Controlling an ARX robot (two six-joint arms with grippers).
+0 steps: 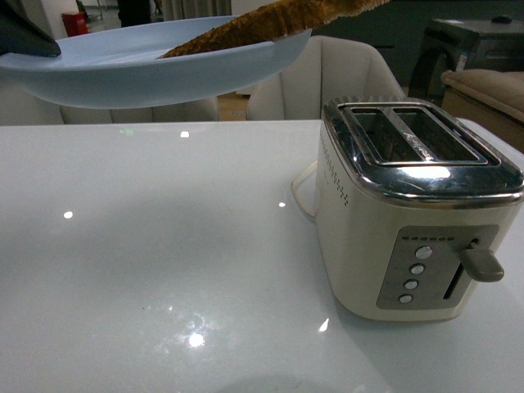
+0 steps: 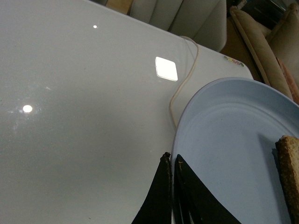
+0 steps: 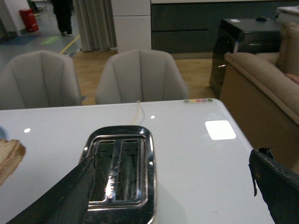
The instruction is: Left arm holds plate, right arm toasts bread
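The pale blue plate [image 1: 155, 70] hangs high above the table at the upper left of the front view, tilted. My left gripper [image 2: 172, 158] is shut on the plate's [image 2: 224, 149] rim, one finger above it and one below; its dark tip [image 1: 24, 37] shows at the far left. The bread [image 1: 270, 23], light brown with a darker crust, lies on the plate; its corner [image 2: 290, 172] and edge [image 3: 9, 158] show in both wrist views. My right gripper [image 3: 173, 177] is open with nothing between its fingers, held above and in front of the toaster [image 3: 119, 172].
A cream toaster [image 1: 413, 213] with a chrome top and two empty slots stands at the right of the white table [image 1: 164, 262], lever [image 1: 481, 264] up, cord [image 1: 303, 192] trailing back. Pale chairs [image 3: 140, 77] line the far edge; a tan sofa [image 3: 261, 79] is at right.
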